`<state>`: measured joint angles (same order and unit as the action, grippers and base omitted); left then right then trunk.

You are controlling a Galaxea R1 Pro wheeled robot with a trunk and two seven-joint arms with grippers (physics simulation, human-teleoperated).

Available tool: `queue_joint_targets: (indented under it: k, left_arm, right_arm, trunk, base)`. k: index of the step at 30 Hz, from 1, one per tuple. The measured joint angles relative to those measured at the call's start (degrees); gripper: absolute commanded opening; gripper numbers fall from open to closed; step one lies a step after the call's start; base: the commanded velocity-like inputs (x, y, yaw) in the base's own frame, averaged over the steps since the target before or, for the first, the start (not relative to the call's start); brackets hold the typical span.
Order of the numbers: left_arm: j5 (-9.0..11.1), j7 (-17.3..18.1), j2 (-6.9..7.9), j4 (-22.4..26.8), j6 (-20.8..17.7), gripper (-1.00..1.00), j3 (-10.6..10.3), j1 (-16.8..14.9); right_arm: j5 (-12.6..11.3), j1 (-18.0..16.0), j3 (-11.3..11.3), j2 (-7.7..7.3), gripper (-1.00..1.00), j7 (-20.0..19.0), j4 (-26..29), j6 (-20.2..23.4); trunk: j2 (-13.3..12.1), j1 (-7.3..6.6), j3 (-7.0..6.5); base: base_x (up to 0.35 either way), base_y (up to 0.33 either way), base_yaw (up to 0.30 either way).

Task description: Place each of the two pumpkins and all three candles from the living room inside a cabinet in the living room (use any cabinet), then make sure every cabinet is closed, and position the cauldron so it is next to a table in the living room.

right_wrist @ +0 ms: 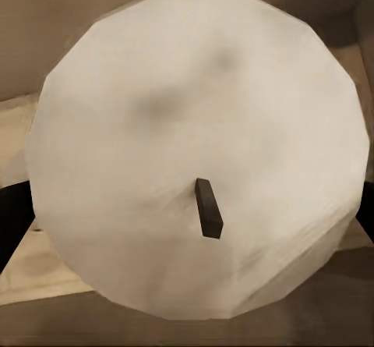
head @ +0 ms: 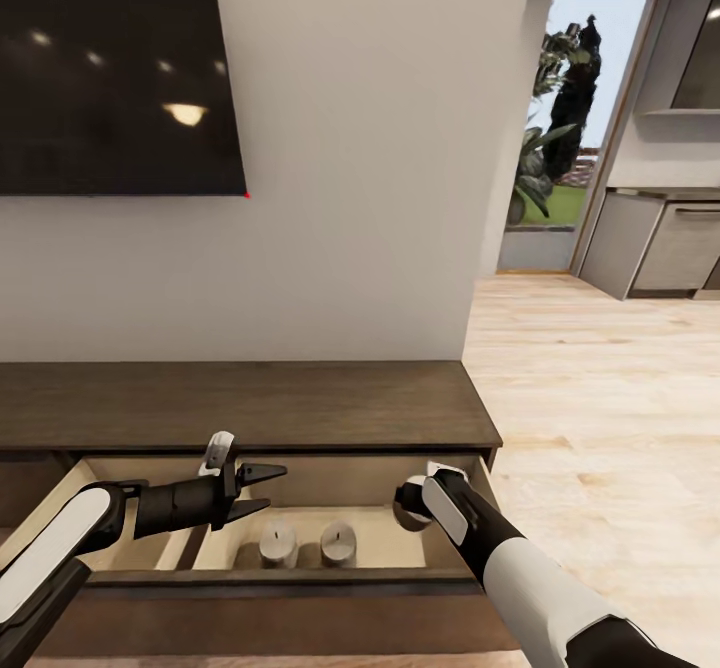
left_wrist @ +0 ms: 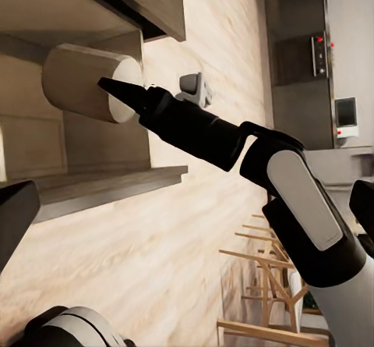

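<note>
Your right claw [head: 408, 504] grips the third candle [right_wrist: 199, 152] over the open drawer [head: 300, 468]; lower and release it beside the two candles [head: 308, 544]. Left claw [head: 262, 489] hangs open.

The cabinet [head: 250, 403] was dark-brown wood grain, its open drawer [head: 380, 533] lined pale beige. Two candles [head: 278, 545] inside were off-white; a third candle [right_wrist: 199, 152], cream-white, carried a short dark wick [right_wrist: 208, 207]. Both arms were white with black end effectors [head: 262, 488]. The floor [head: 600, 398] was light blond wood, the wall [head: 370, 148] plain off-white.
</note>
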<state>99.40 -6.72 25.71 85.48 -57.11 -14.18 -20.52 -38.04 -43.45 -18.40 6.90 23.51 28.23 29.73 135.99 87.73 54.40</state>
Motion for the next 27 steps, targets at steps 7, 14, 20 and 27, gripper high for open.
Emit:
queue_joint_targets:
  k: [7, 14, 20, 27]
  left_arm:
    - [0.0, 0.01, -0.05, 0.0, 0.0, 1.0, -0.01, 0.0]
    - [-0.03, 0.01, 0.0, 0.0, -0.02, 1.0, 0.0, 0.0]
    - [-0.02, 0.01, 0.0, 0.04, -0.04, 1.0, 0.0, 0.0]
    - [-0.02, 0.07, 0.0, 0.16, -0.06, 1.0, 0.0, 0.0]
  right_arm:
    - [-0.13, -0.45, 0.11, 0.07, -1.0, 0.12, -0.29, 5.1]
    - [-0.33, -1.19, 0.2, 0.08, -1.0, 0.28, -0.67, 6.24]
    - [0.06, -1.23, 0.16, 0.13, -1.0, 0.26, -0.64, 5.96]
    - [0.33, -1.24, 0.06, 0.17, -1.0, 0.19, -0.64, 5.53]
  trunk:
    - [0.0, 0.0, -0.01]
    - [0.39, 0.22, 0.17]
    - [2.79, 1.54, 1.25]
    - [5.6, 3.07, 2.51]
  base:
    - [0.006, 0.0, 0.0]
    - [0.0, 0.0, 0.0]
    - [0.0, 0.0, 0.0]
    - [0.0, 0.0, 0.0]
